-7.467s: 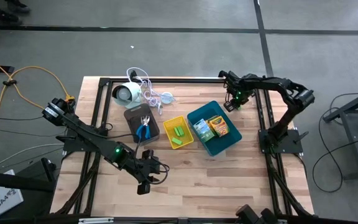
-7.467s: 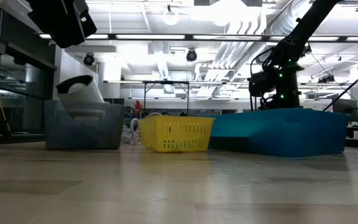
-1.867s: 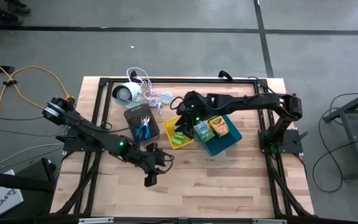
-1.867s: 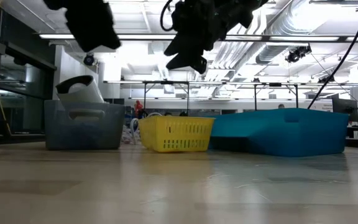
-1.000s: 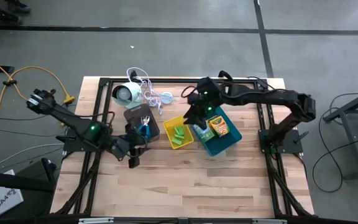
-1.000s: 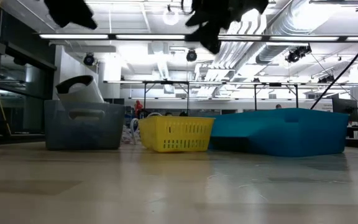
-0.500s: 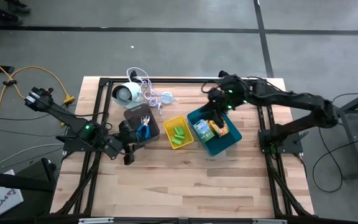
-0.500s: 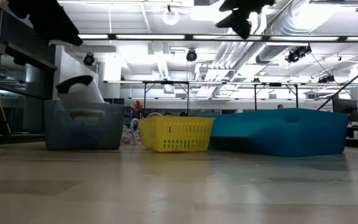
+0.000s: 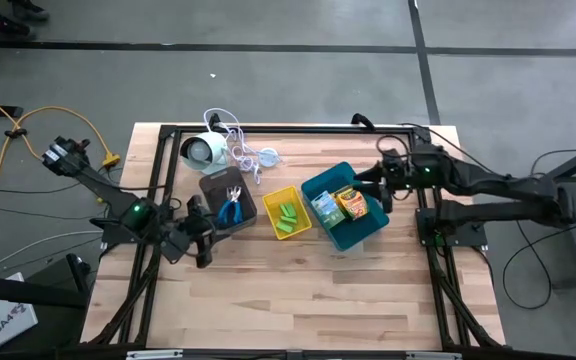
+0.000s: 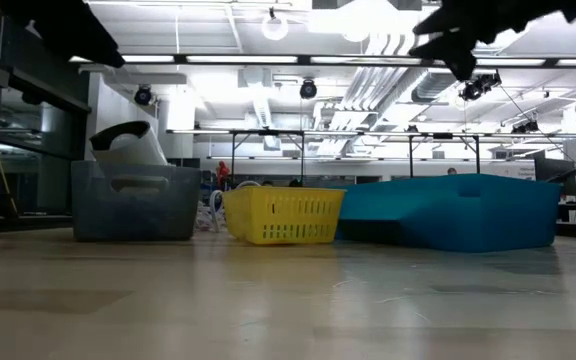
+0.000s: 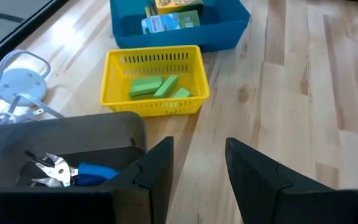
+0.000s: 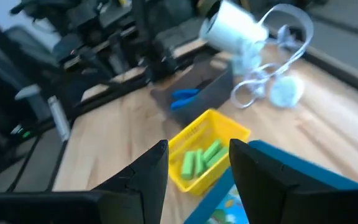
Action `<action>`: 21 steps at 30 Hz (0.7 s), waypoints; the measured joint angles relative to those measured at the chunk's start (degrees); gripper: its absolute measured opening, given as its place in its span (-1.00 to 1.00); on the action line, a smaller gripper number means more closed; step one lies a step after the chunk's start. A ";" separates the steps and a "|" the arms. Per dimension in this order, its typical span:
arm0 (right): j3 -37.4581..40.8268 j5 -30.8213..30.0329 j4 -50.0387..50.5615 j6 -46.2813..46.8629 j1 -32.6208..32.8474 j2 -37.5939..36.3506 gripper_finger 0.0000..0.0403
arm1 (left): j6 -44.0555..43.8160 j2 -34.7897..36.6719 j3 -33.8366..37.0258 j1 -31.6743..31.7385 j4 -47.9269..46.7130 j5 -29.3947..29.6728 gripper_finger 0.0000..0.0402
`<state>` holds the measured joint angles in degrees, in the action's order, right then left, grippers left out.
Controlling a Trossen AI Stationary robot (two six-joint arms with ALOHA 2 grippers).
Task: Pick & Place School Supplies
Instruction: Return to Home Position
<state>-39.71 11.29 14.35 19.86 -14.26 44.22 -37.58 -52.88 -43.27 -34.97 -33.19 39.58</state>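
Overhead, the left gripper (image 9: pixel 201 246) hangs over bare wood at about 7 o'clock of the grey tray (image 9: pixel 211 186), close to that tray's corner; its own wrist view shows the two dark fingers (image 11: pixel 156 163) held moderately apart with nothing between them, only table planks in the gap. The right gripper (image 9: pixel 372 186) sits over the 2 o'clock rim of the blue tray (image 9: pixel 370 231), and its wrist view likewise shows the fingers (image 12: pixel 152 167) spread with nothing in them. From the level view both grippers are dark shapes high above the table, well clear of the trays. Between the two arms, the yellow bin (image 9: pixel 268 201) stands near the middle of the table and holds the green erasers (image 9: pixel 288 214), four blocks lying in a loose group on its floor, seen plainly from the left wrist (image 11: pixel 160 87). At 9 o'clock of the bin, just beside it, the grey tray holds the blue-handled pliers (image 9: pixel 232 208). At 3 o'clock of the bin, touching or nearly so, the blue tray carries a green pack (image 9: pixel 324 208) and a yellow-orange box (image 9: pixel 352 202) lying next to each other. At 11 o'clock of the grey tray, by the table's far edge, lies the white round device (image 9: pixel 200 150) with its white cord (image 9: pixel 245 152) looped toward 3 o'clock of it.
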 joint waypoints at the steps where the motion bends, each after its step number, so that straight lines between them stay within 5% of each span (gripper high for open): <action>1: 1.67 -1.38 -1.15 0.08 0.02 -1.72 -0.20 | 0.00 0.00 0.00 -0.26 -0.04 0.27 -0.30; 11: 15.93 -12.92 -9.53 2.63 0.00 -16.42 -0.20 | -1.93 -1.31 1.05 -1.41 -0.78 1.57 -0.30; 21: 24.68 -14.16 -10.80 4.16 0.02 -27.65 -0.20 | -9.18 -1.31 6.87 -1.39 1.38 3.73 -0.30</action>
<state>-15.02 -2.88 3.55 24.01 -14.24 16.57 -46.76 -54.19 -36.40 -36.36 -31.81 43.31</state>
